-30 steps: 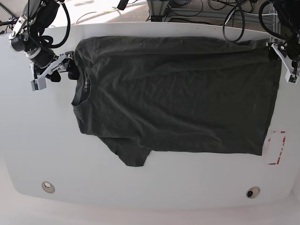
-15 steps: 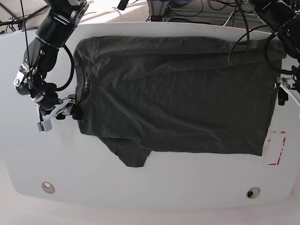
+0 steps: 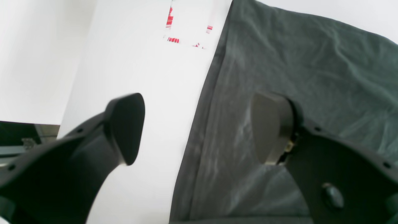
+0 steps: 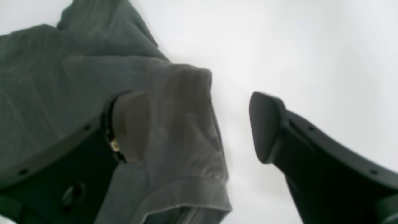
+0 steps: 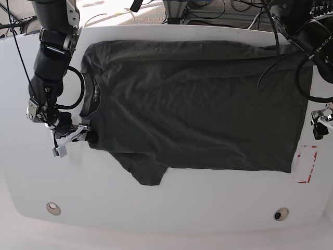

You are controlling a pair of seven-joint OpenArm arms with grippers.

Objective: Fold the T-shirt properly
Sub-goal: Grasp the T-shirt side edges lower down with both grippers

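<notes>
Both grippers stood open, holding nothing. The right gripper (image 4: 199,127) straddled the shoulder edge of the shirt (image 5: 197,104), one finger over cloth, the other over bare counter (image 5: 156,208). The left gripper (image 3: 199,127) likewise straddled the hem. The shirt lay flat between them, its long axis running arm to arm; soft, wrinkled, dark grey cloth on smooth white

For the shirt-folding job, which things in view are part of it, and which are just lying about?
Part of the job:
- T-shirt, spread flat
- right tool, open at the shoulder edge
- left tool, open at the hem edge

Lying about:
- red-marked label on the table
- cables behind the table
</notes>
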